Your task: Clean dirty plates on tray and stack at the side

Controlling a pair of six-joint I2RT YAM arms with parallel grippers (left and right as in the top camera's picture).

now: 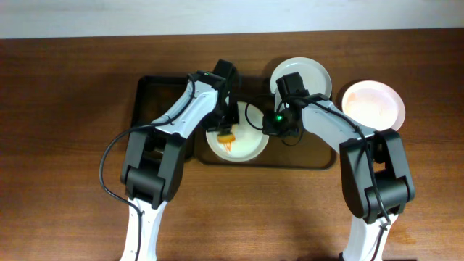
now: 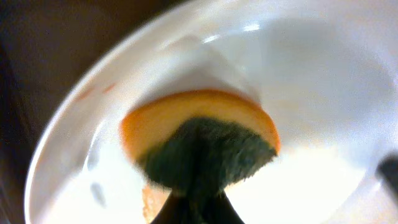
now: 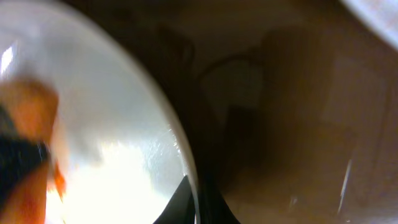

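Gripping a sponge [image 2: 199,134] in the left end effector [image 1: 227,127], closed snugly around it and pressed onto the dirty plate [image 1: 248,148] lying on the tray [image 1: 156,94] in the middle of the worktop [image 1: 58,145]. Pinching that plate's right rim, apparently, with the right end effector [image 1: 270,129], almost shut. Orange sauce [image 1: 228,146] directly beneath and just nearward of the sponge, so within the left arm's reach; streaky, its long axis pointing nearward

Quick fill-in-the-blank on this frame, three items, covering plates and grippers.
1. The left gripper presses an orange ___ onto the plate.
2. That plate sits on the dark ___.
3. Besides it, ___ more plates show overhead.
Missing: sponge; tray; two.
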